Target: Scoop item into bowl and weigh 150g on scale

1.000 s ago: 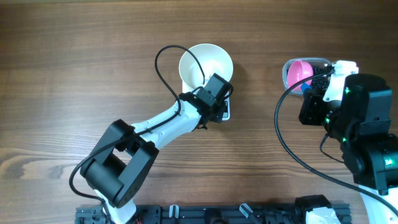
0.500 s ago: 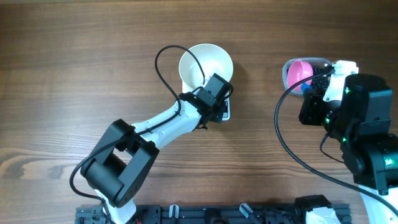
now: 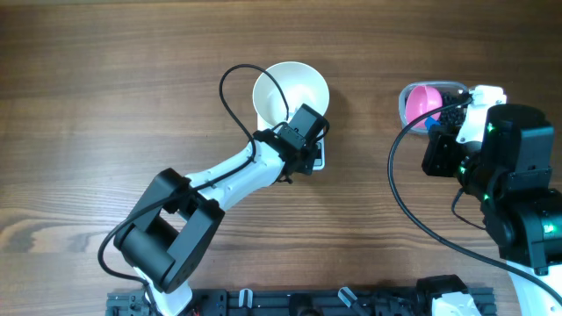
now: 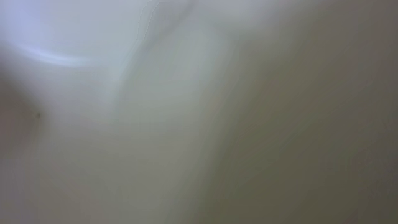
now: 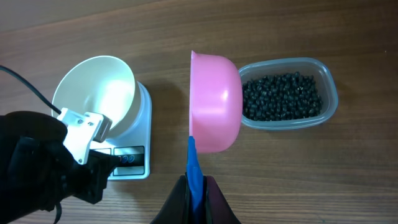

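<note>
Upper middle of the overhead view: the round white bowl (image 3: 283,86) sits on the scale (image 3: 319,160), and only a corner of the scale shows past the left arm.
Right wrist view adds: part of the scale's white rectangular top and its grey display, at lower left of that frame (from above the arm hides them).
Left wrist view: a pale blur fills the frame, and nothing in it can be made out.
Left tool (image 5: 90,129): closed, with its tip down at the scale's front panel.
Right tool (image 5: 196,190): clamped on the blue handle (image 5: 193,163) of the pink scoop (image 5: 214,106). The scoop stands on edge between the bowl and the tub and overlaps the tub's left end.
Item: black beads (image 5: 283,96) lie heaped in the clear tub (image 5: 330,99), at upper right of the right wrist frame.
Materials: the bowl is smooth and glossy. The tub is see-through plastic, a rounded rectangle. The beads are matte and round. The tabletop (image 3: 105,70) is brown wood grain.
</note>
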